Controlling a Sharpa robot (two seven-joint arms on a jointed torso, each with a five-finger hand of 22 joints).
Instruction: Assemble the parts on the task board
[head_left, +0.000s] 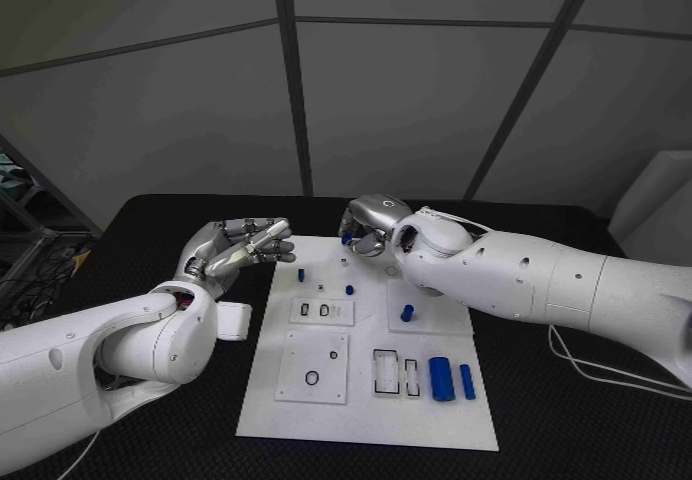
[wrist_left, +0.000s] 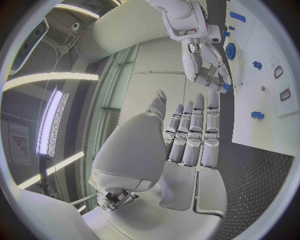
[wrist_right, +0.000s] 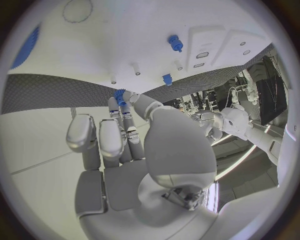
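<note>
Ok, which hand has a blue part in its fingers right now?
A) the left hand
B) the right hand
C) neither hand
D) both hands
B: the right hand pinches a small blue part at its fingertips above the far edge of the task board, while the left hand is raised beside the board with nothing in its fingers.

The task board (head_left: 289, 420) leaves an open near-left corner and bare black table (head_left: 159, 215) on both flanks. One large and one slim blue cylinder (head_left: 451, 380) lie side by side near its near-right edge. Small upright blue pegs (head_left: 407, 313) obstruct the middle and far rows. The right hand (head_left: 371, 228) hangs over the far edge; the left hand (head_left: 238, 250) hangs off the far-left corner.
</note>
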